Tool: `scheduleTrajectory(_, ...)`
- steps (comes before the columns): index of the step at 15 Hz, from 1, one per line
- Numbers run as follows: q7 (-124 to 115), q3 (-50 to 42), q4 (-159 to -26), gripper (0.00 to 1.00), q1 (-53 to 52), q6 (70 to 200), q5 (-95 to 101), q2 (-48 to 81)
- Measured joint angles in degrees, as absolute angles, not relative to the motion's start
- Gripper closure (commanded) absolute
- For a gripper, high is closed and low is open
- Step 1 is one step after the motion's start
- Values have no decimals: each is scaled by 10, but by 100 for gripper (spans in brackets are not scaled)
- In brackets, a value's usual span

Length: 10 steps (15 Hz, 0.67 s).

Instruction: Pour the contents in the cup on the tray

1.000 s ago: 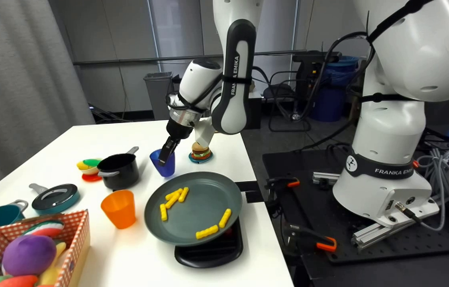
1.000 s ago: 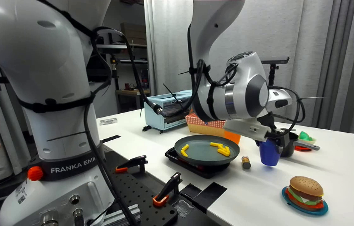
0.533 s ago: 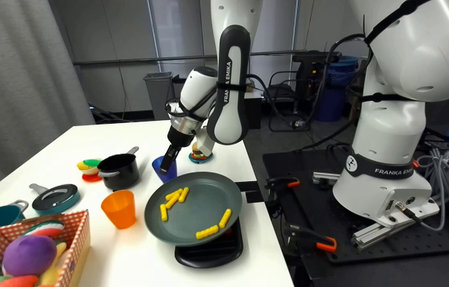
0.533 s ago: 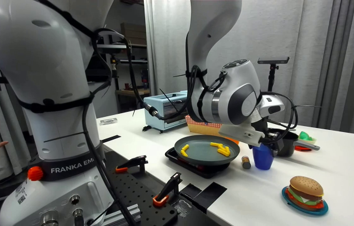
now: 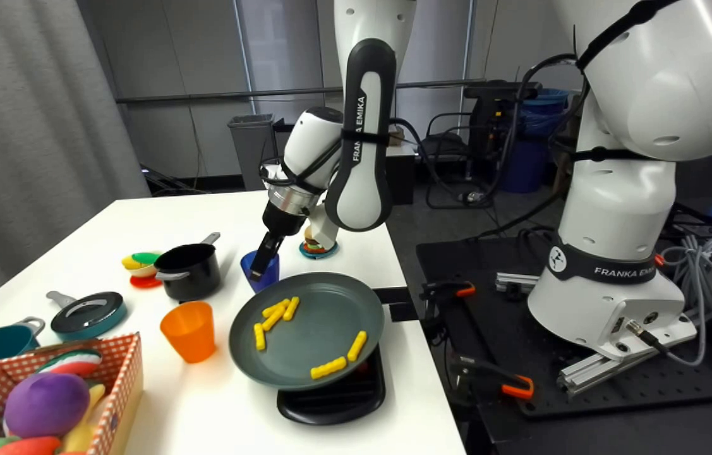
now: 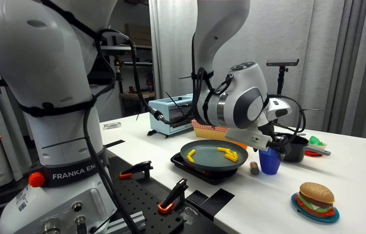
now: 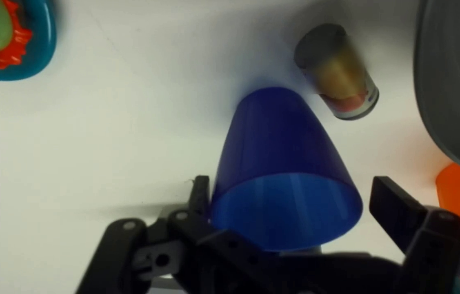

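your gripper is spread pretty wide, straddling one blue cup that's standing near the pan, with one small cylinder between them. you've got six yellow sticks in that pan, plus one orange cup, one black pot and one burger. it's all on a white table, grey curtains hanging behind.
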<state>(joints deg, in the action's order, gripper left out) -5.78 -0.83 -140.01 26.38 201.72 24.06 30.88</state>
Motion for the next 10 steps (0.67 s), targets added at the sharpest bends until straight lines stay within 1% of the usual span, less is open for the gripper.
scheduleTrajectory(10,-18,0,-1410,0,265,2026,241,264)
